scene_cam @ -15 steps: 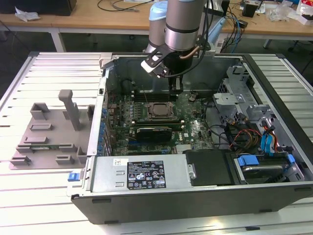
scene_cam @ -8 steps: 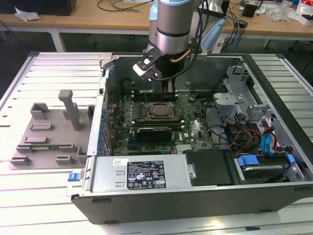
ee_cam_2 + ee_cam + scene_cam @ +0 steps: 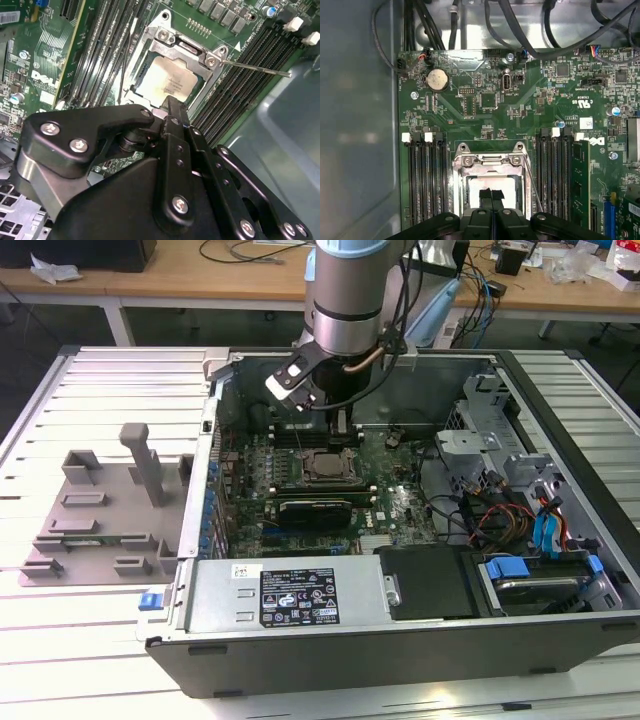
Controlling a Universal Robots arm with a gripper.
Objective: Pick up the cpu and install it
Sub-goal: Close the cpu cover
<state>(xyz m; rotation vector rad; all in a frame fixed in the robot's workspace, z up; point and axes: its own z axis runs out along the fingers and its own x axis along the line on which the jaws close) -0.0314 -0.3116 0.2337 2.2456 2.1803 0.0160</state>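
The cpu [image 3: 170,82] lies flat in the motherboard socket, its pale silvery top showing inside the metal socket frame [image 3: 167,37]. In the first wrist view the cpu [image 3: 482,186] sits partly behind my fingertips. My gripper [image 3: 491,194] hangs just over the cpu's near edge, its two black fingers pressed together with nothing between them. In the second wrist view the gripper [image 3: 172,104] ends at the cpu's edge; I cannot tell whether it touches. In the exterior view the arm reaches down into the open computer case, above the socket with the cpu [image 3: 325,466].
Memory slots [image 3: 425,180] flank the socket on both sides, and a thin metal lever [image 3: 260,68] sticks out beside the frame. Cables [image 3: 500,515] and drive bays fill the case at the exterior view's right. A grey plastic tray [image 3: 100,510] with upright posts lies outside the case, at the exterior view's left.
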